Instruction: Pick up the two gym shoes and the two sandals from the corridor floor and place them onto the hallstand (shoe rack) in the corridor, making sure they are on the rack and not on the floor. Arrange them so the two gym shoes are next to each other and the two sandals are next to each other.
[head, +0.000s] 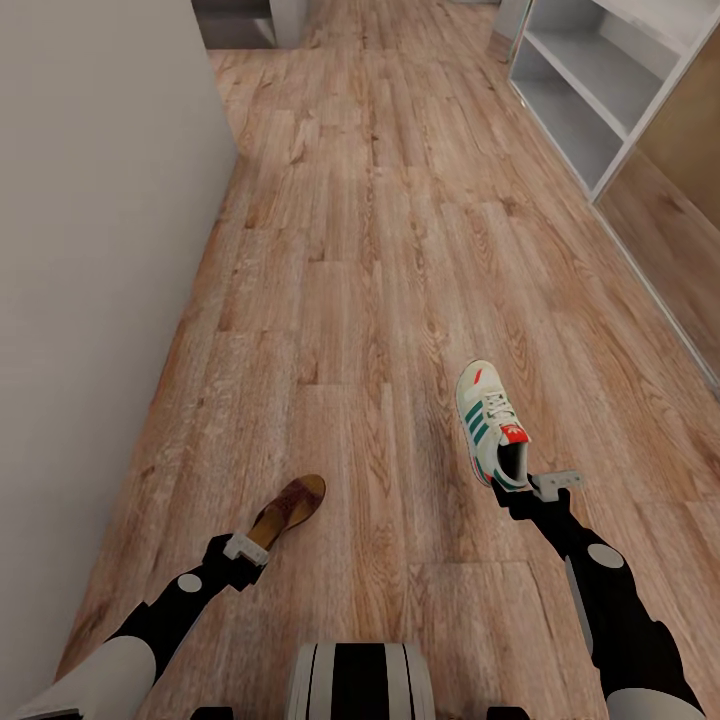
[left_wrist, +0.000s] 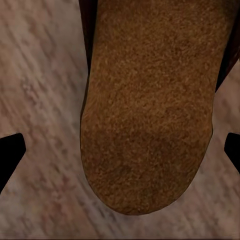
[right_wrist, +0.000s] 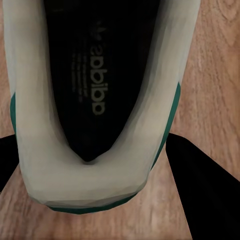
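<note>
A dark-brown sandal (head: 290, 508) lies on the wood-plank corridor floor (head: 400, 250) at the lower left. My left gripper (head: 255, 542) is at its heel end. In the left wrist view, the sandal's footbed (left_wrist: 150, 110) sits between the left gripper's (left_wrist: 125, 155) wide-apart fingertips (left_wrist: 11, 160), with floor showing on either side, so it stands open. One off-white gym shoe (head: 490, 420) with green stripes is at the lower right. My right gripper (head: 522, 487) is shut on its heel collar (right_wrist: 35, 150); I cannot tell whether it is lifted. The pale-grey hallstand (head: 600, 90) stands far ahead on the right.
A pale wall (head: 90, 250) runs along the left side of the corridor. A wood-toned panel (head: 690, 130) and a floor rail follow the right side past the hallstand. My base (head: 360, 680) shows at the bottom of the head view. Open floor stretches ahead.
</note>
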